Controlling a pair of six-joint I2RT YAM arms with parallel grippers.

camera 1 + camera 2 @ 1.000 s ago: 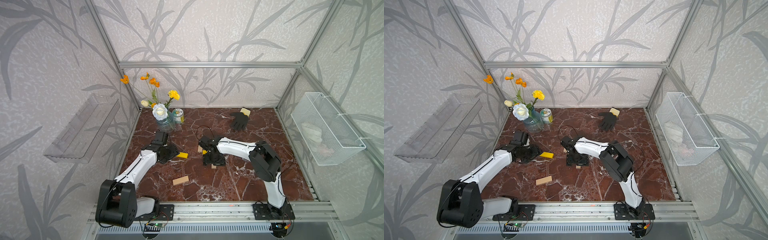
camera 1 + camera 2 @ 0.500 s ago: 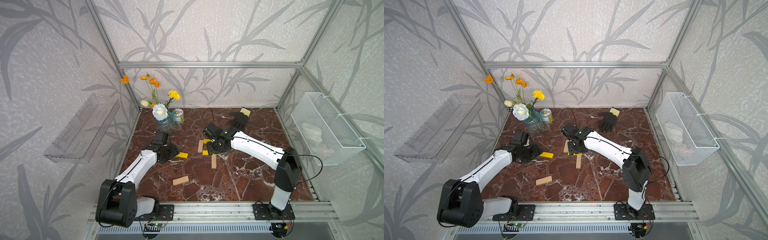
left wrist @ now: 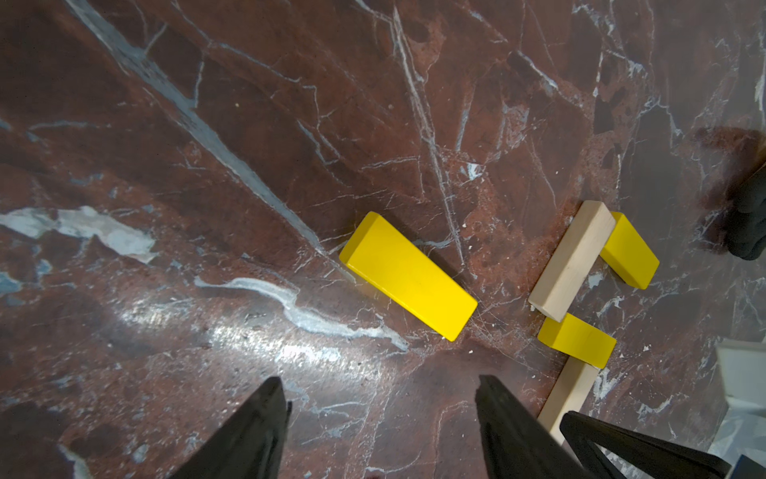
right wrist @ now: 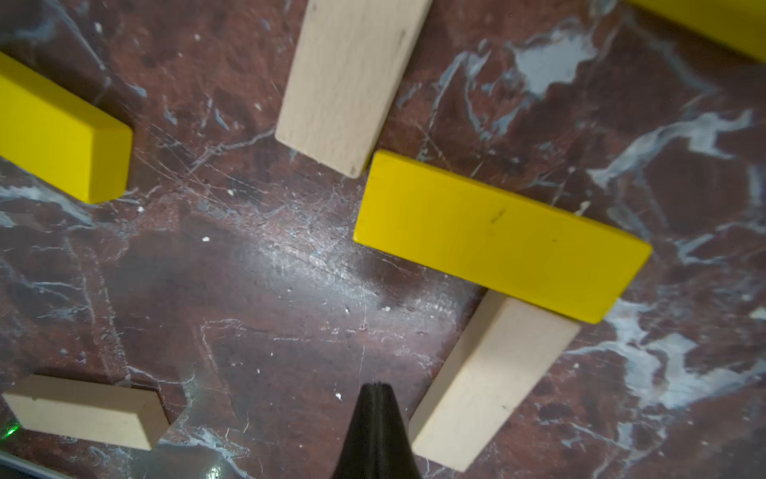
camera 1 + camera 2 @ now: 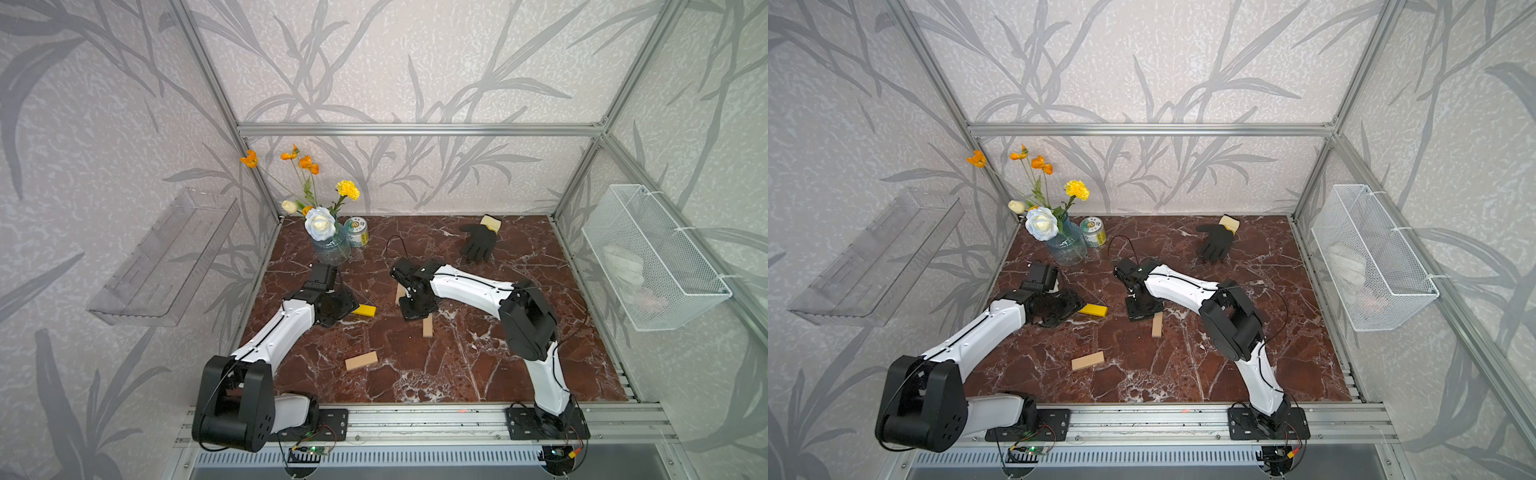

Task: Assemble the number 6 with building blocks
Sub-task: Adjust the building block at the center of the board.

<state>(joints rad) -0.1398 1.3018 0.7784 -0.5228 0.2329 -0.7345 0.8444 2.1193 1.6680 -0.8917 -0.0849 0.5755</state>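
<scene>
Bars of the half-built number 6 (image 3: 578, 340) lie near the middle of the desk (image 5: 498, 365): an upper pale bar (image 4: 352, 79), a middle yellow bar (image 4: 497, 236), and a lower pale bar (image 4: 489, 381) that meets the yellow one at a slant. The right gripper (image 4: 375, 398), closed and empty, sits just beside that slanted bar and looks set to nudge it square. Push low and slowly near the bar's free end, so the yellow one does not shift. The left gripper (image 3: 379, 398) hangs open near a loose yellow bar (image 3: 408, 275). A loose pale bar (image 4: 87, 410) lies apart, toward the front.
</scene>
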